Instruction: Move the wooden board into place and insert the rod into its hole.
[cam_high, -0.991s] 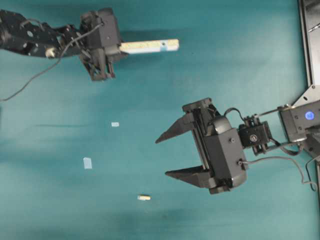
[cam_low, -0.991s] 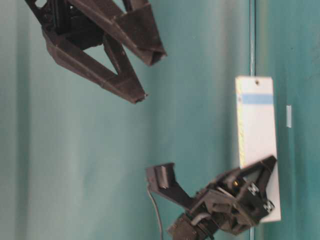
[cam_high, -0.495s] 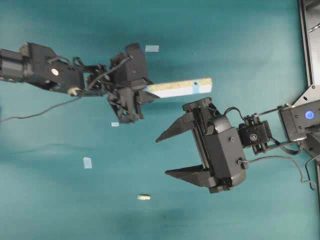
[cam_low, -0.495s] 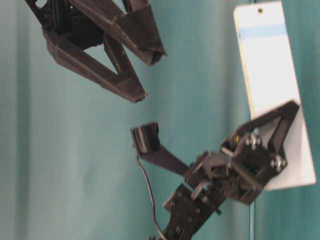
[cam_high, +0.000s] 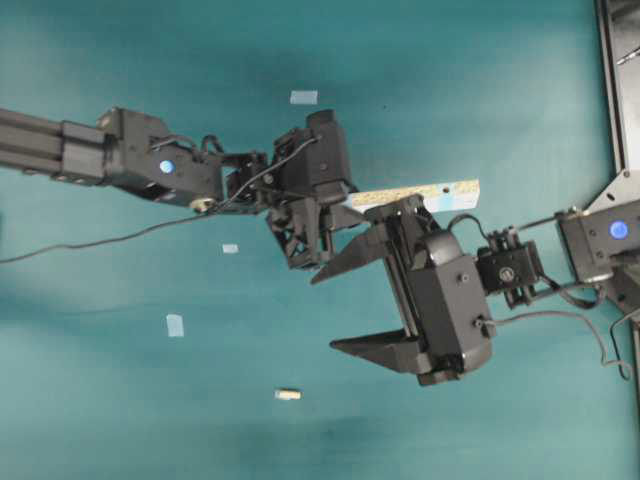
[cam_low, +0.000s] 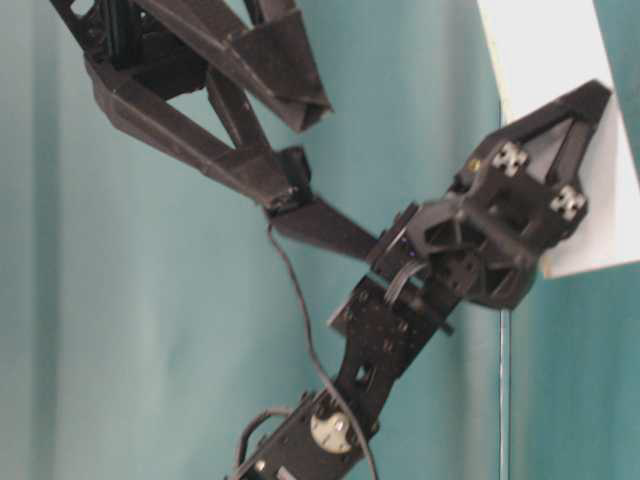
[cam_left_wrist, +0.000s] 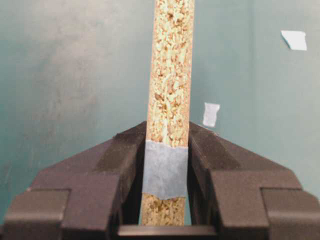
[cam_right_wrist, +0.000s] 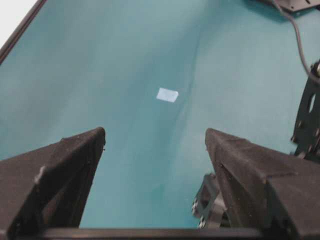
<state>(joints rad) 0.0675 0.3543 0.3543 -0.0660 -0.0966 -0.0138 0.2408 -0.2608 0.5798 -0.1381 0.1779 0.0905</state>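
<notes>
The left tool (cam_left_wrist: 165, 165) is closed on the wooden board (cam_high: 415, 194), held edge-up at 12 o'clock of the wide-open, empty right tool (cam_high: 345, 305). Lower it flat, hole up; the rod (cam_high: 288, 395) lies at 7 o'clock.

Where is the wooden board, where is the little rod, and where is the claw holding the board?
wooden board (cam_high: 415, 194), overhead view, on its speckled edge.
rod (cam_high: 288, 395), overhead view, on the middle of the peg.
left claw (cam_left_wrist: 166, 172), left wrist view, midway between its fingertips, shut on the board's taped part.
</notes>
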